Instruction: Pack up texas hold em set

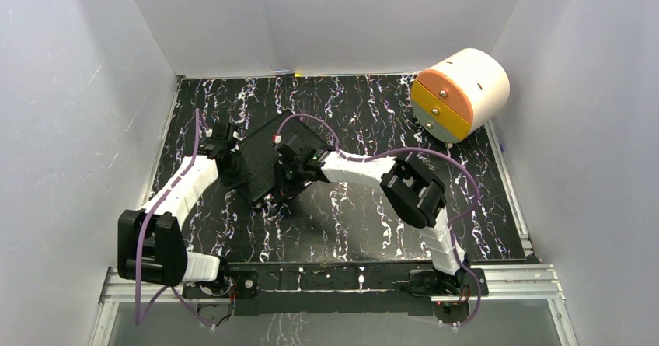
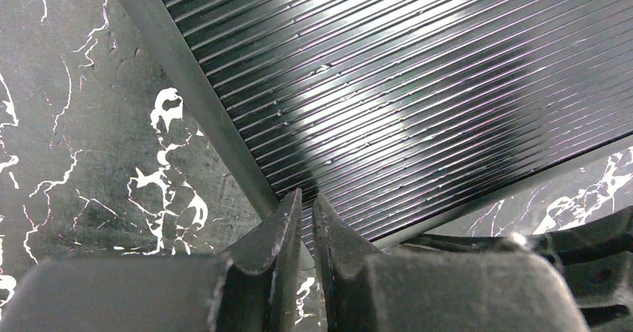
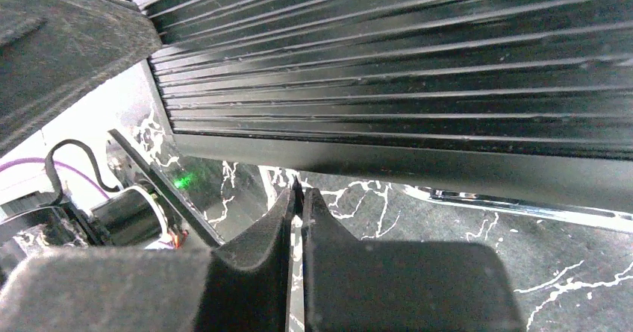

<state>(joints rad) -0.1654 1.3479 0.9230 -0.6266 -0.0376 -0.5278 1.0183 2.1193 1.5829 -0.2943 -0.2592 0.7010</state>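
— Where do your fingers stand?

— On my right gripper (image 3: pixel 297 194) the fingers (image 3: pixel 261 231) are almost shut, most likely on something thin, tips at the long edge of the case (image 3: pixel 410 48). My left gripper (image 2: pixel 306 201) shows only a thin slit, right at the corner of the case's rim. Whether it nips that rim, I cannot tell.

— And the case itself?

— Ribbed face up, askew on the marble table (image 1: pixel 350 214), between my two wrists, left of the middle.

— Room to move?

— Bare marble to the right and on the near side. The cylinder (image 1: pixel 462 93) sits well apart in the far right corner. The left wall (image 1: pixel 78 113) is near my left arm.
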